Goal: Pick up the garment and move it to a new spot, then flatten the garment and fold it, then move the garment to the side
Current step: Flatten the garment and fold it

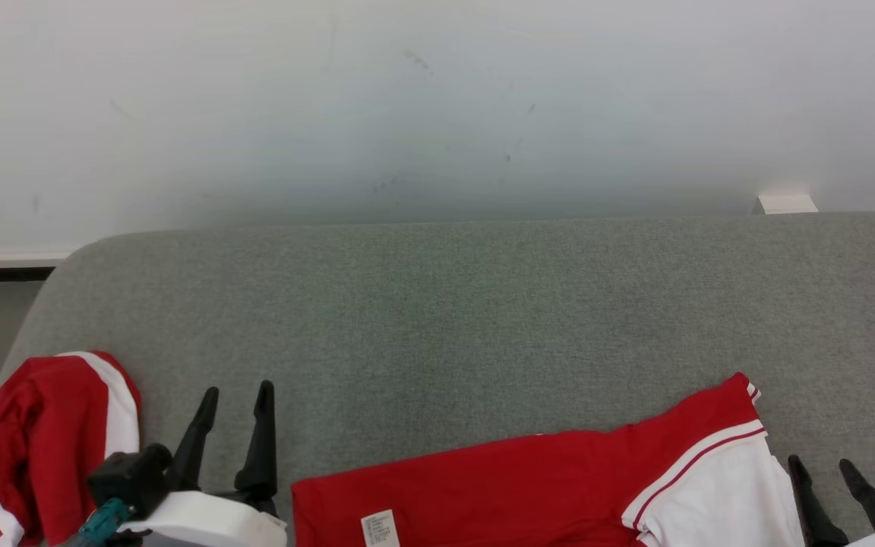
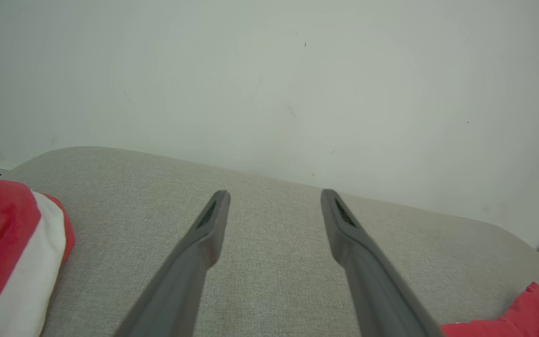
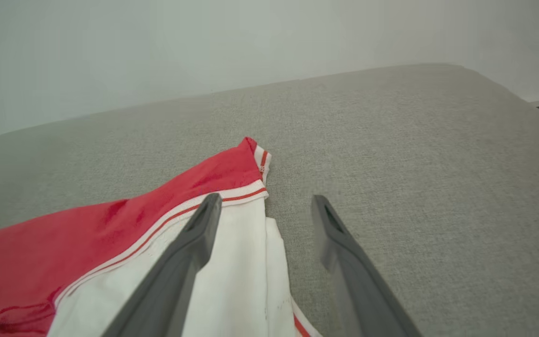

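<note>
Red cloth with white parts lies nearest to me: the garment (image 1: pixel 513 486) is spread on the grey upholstered surface (image 1: pixel 437 304), low in the middle and right of the head view, with a small white label (image 1: pixel 379 528) on its near part and a white panel (image 1: pixel 718 494) edged with red trim toward my right side. I judge it light, soft and limp, so it will sag and drag when lifted, and one pinch will bunch it. The trimmed corner (image 3: pixel 258 154) looks thicker and gives a firmer hold; I would take an edge there and another edge with the other arm. The right gripper (image 1: pixel 822 462) has its fingers apart and holds nothing. In its wrist view one finger is over the white panel and the other over bare upholstery; I cannot tell if they touch. The left gripper (image 1: pixel 237 389) is also spread and empty, above bare fabric between the garment and a second, crumpled red and white garment (image 1: pixel 50 441) at the left end. That heap would be in the way if I move things to the left. Farther out the surface is free, then comes the pale wall (image 1: pixel 437 99) and a small white block (image 1: pixel 784 203).
</note>
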Robot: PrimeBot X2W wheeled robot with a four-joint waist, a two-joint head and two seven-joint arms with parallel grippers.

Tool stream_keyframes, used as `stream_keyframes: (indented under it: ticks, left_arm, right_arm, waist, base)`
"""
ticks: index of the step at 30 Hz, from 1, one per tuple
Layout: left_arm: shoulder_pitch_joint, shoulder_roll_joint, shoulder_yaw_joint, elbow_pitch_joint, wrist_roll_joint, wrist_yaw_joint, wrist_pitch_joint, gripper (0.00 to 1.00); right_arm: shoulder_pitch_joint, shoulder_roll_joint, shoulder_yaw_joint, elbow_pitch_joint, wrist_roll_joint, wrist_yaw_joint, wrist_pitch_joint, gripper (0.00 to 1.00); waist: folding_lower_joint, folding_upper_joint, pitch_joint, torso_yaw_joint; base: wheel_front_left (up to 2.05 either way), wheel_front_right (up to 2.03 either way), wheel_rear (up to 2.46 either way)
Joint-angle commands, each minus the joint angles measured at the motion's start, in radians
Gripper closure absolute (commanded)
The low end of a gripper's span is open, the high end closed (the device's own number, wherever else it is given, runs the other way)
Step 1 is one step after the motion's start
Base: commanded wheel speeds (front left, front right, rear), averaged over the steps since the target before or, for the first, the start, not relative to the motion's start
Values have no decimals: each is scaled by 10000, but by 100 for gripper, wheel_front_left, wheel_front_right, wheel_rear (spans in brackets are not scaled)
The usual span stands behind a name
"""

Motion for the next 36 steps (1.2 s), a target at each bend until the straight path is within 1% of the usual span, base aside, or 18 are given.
stream_keyframes:
  ticks: [1, 3, 8, 12, 16, 18, 21, 22, 23, 24, 25, 26, 31, 36]
  left_arm:
    - [-88, -85, 105, 100, 164, -121, -1, 0]
    - [-132, -203, 204, 252, 313, -292, -1, 0]
    - [-243, -419, 394, 602, 566, -634, -2, 0]
    - [-265, -579, 513, 827, 759, -823, -2, 0]
    - [-279, -683, 604, 1018, 885, -964, -2, 0]
    - [-288, -722, 654, 1118, 934, -1027, -2, 0]
    - [-289, -778, 708, 1223, 1041, -1105, -2, 0]
    - [-283, -794, 719, 1247, 1067, -1127, -2, 0]
    - [-277, -815, 734, 1273, 1069, -1149, -2, 0]
    - [-271, -838, 745, 1306, 1079, -1143, -2, 0]
    - [-258, -858, 754, 1350, 1098, -1162, -2, 0]
    - [-239, -880, 746, 1403, 1109, -1197, -2, 0]
    - [-236, -978, 722, 1537, 1138, -1253, -2, 0]
    - [-158, -1040, 782, 1608, 1189, -1320, -2, 0]
  right_arm:
    - [-273, -75, 126, 289, -141, 2, 253, 0]
    - [-548, 37, 288, 830, -47, 2, 723, 0]
    - [-1286, 1, 755, 1969, -139, 2, 1599, 0]
    - [-1723, 20, 860, 2908, -217, 0, 2161, 0]
    - [-1890, 179, 837, 3851, -99, 0, 3001, 0]
    - [-1799, 223, 947, 4185, -32, 0, 3479, 0]
    - [-1678, 453, 1415, 4132, 312, 44, 4049, 0]
    - [-1629, 527, 1575, 4025, 482, 63, 4162, 8]
    - [-1595, 554, 1688, 3925, 637, 64, 4272, 54]
    - [-1581, 536, 1798, 3846, 768, 64, 4400, 65]
    - [-1583, 466, 1909, 3789, 868, 64, 4528, 87]
    - [-1606, 382, 2003, 3742, 959, 63, 4614, 100]
    - [-1935, -19, 1923, 3290, 1431, 35, 4621, 100]
    - [-2154, -874, 1160, 2942, 1526, -7, 4347, 100]
  waist:
    - [0, 0, 9, 16]
    - [0, 0, 25, 51]
    - [0, 0, 62, 233]
    - [0, 0, 84, 407]
    - [0, 0, 50, 619]
    - [0, 0, 39, 722]
    - [0, 0, 12, 834]
    - [0, 0, 0, 858]
    - [0, 0, -13, 874]
    - [0, 0, -30, 886]
    - [0, 0, -50, 893]
    - [0, 0, -74, 896]
    - [0, 0, -142, 891]
    - [0, 0, -189, 833]
  base:
    - [0, 0, 0]
    - [0, 0, 0]
    - [0, 0, 0]
    - [0, 0, 0]
    - [0, 0, 0]
    - [0, 0, 0]
    - [0, 0, 0]
    - [0, 0, 0]
    - [0, 0, 0]
    - [0, 0, 0]
    - [0, 0, 0]
    - [0, 0, 0]
    - [0, 0, 0]
    - [0, 0, 0]
